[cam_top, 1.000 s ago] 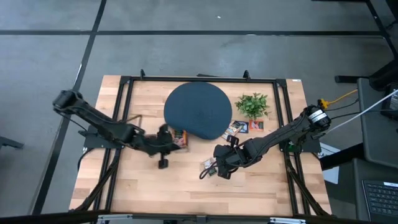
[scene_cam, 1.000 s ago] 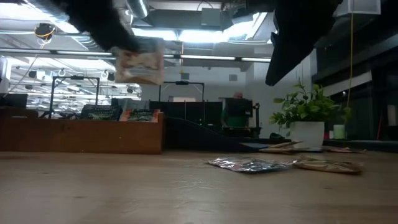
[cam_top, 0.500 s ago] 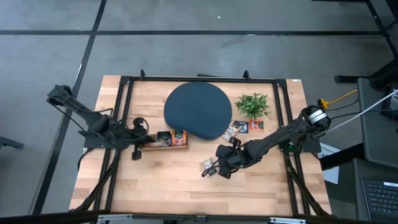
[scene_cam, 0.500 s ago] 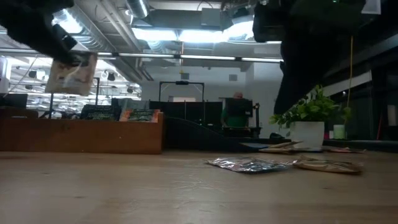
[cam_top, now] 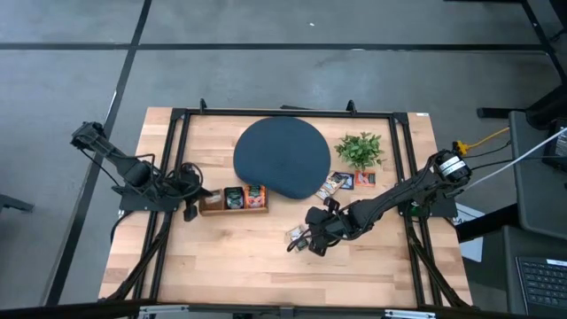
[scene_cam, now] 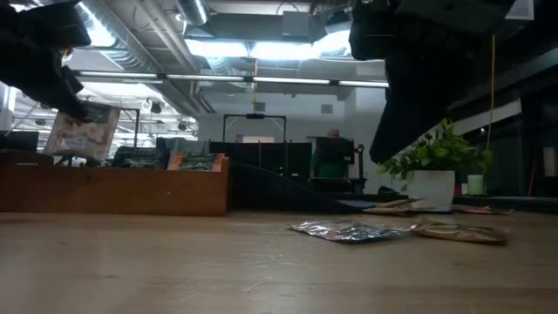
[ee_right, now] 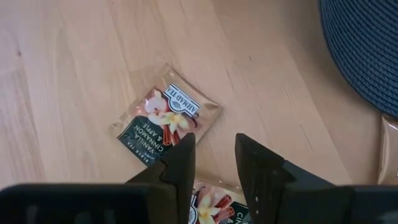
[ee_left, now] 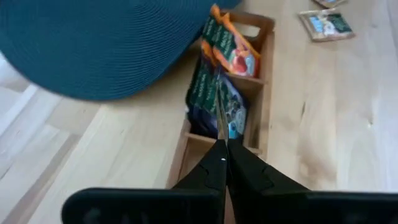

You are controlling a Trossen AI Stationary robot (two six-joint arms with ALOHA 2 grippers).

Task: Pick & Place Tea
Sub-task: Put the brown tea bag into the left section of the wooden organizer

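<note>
- Well, over on the left, the left gripper (cam_top: pixel 188 211) hangs just off the left end of the wooden box (cam_top: pixel 232 200), its fingers (ee_left: pixel 219 163) pinched tight on a pale sachet (scene_cam: pixel 82 133) held edge-on above the box.
- That box already has two sachets standing in it, a dark green one (ee_left: pixel 208 93) and an orange one (ee_left: pixel 231 51); the compartment nearest the gripper looks free.
- My read is that the placing step is in hand: the next move calls for lining the sachet up over the free slot, lowering it in and letting go.
- In the middle, the round dark disc (cam_top: pixel 282 157) lies tilted, its left side raised, its edge touching the box.
- Right of centre, the right gripper (cam_top: pixel 312 244) hovers low over the table (cam_top: pixel 230 266) with its fingers (ee_right: pixel 179 167) parted and nothing between them.
- Just ahead of it lies a vanilla-and-cinnamon sachet (ee_right: pixel 166 123), with another (ee_right: pixel 210 206) right under the fingers; it would need to drop and close on one.
- Farther right, a few more sachets (cam_top: pixel 347 181) lie near the small plant (cam_top: pixel 360 149).
</note>
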